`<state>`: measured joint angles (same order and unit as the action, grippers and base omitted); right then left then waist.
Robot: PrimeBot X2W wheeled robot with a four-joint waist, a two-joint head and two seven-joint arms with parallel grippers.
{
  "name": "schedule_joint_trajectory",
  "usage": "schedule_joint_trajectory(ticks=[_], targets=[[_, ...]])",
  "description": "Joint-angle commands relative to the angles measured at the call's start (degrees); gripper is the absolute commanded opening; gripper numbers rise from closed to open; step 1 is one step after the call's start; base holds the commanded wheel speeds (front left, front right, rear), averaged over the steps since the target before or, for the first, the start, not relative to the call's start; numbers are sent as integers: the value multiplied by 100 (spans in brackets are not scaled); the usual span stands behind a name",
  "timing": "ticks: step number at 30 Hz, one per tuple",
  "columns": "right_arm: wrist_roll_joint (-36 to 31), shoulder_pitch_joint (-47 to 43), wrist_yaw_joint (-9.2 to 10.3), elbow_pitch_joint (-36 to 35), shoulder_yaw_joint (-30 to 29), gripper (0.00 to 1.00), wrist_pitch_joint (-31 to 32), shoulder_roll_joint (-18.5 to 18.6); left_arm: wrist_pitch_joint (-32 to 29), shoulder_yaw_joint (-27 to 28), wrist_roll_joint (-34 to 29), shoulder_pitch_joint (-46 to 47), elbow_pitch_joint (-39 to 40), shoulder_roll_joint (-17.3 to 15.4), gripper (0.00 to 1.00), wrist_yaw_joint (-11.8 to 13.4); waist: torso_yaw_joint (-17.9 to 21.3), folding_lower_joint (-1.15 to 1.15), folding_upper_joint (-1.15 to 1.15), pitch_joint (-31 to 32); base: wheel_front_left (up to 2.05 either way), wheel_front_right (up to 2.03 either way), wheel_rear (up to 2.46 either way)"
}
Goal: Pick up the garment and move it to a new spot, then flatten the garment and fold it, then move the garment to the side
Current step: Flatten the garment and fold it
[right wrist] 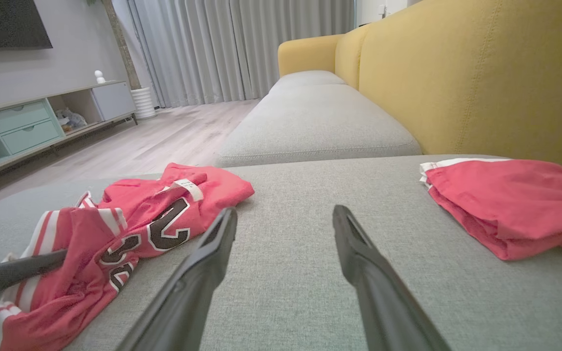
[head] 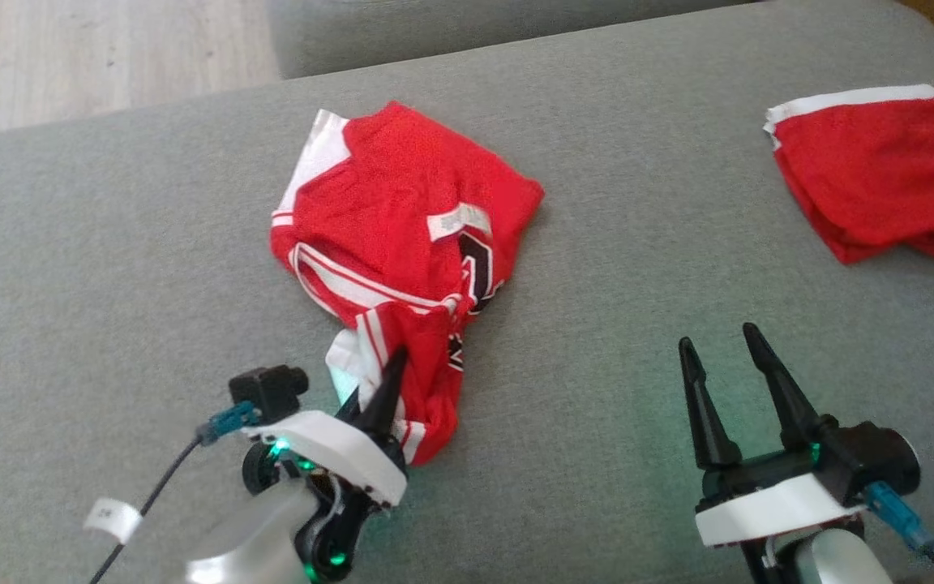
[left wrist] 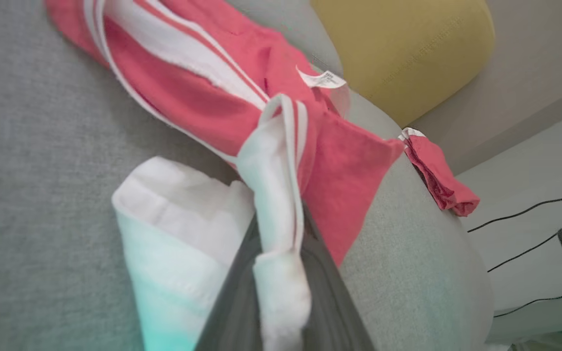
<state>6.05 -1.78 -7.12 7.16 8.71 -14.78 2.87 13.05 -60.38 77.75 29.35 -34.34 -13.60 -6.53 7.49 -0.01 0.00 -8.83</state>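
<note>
Pinching jersey (head: 402, 268) edge: left pincer (head: 382, 377) | right pincer (head: 717, 333) spread, empty | grey cushion (head: 110, 268), wood floor (head: 70, 57)

Home living room, seen from a sofa.
Grey seat cushions (right wrist: 310, 122) against a yellow backrest (right wrist: 456, 73); full-length grey curtains (right wrist: 242, 48); pale wood floor (right wrist: 164, 141); dark screen (right wrist: 8, 22) mounted on the wall above a low media cabinet (right wrist: 110, 100) with 2 pale green drawers (right wrist: 20, 117), open shelves and a small white ornament (right wrist: 99, 76) on top; a crumpled red garment (right wrist: 130, 229) lying on the nearest cushion.
</note>
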Motion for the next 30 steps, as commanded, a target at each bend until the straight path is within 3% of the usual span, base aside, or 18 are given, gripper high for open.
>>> schedule_joint_trajectory(ticks=[1,2,6,8,10,16,20,25,28,30], targets=[[-30,93,-36,-188,77,100,-22,117,136,156,-273,264,103,2,84,39,-126,1,0,-2,0,0,0],[-34,72,-36,-194,50,100,-22,128,164,177,-434,196,111,11,100,108,-170,1,0,3,0,0,0],[-44,15,-36,-195,15,100,-22,147,190,286,-1135,61,361,-53,100,405,-283,1,0,39,0,0,0],[-43,-9,-36,-185,33,100,-22,142,192,373,-1722,-71,716,-175,100,664,-333,1,0,71,0,0,0],[-33,-46,-36,-162,78,100,-22,132,193,417,-2524,-249,1296,-444,100,1136,-393,1,0,133,0,0,0],[-17,-84,-36,-115,152,100,-22,113,-88,46,-3610,10,2159,-925,100,1758,-444,1,0,223,0,0,0],[-11,-61,-36,-93,193,100,-22,119,-626,-225,-4067,461,2194,-986,100,1966,-424,1,0,227,0,0,0],[4,-17,-36,-106,301,100,-22,153,-833,-430,-4545,890,1894,-984,100,2111,-302,1,0,212,0,0,0],[16,-64,-36,-143,322,100,-22,173,-1035,-505,-4561,943,1670,-1018,100,2092,-242,1,0,227,0,0,0],[13,-103,-36,-138,333,100,-22,181,-1244,-507,-4327,855,1624,-1030,100,1942,-198,1,0,245,0,0,0]])
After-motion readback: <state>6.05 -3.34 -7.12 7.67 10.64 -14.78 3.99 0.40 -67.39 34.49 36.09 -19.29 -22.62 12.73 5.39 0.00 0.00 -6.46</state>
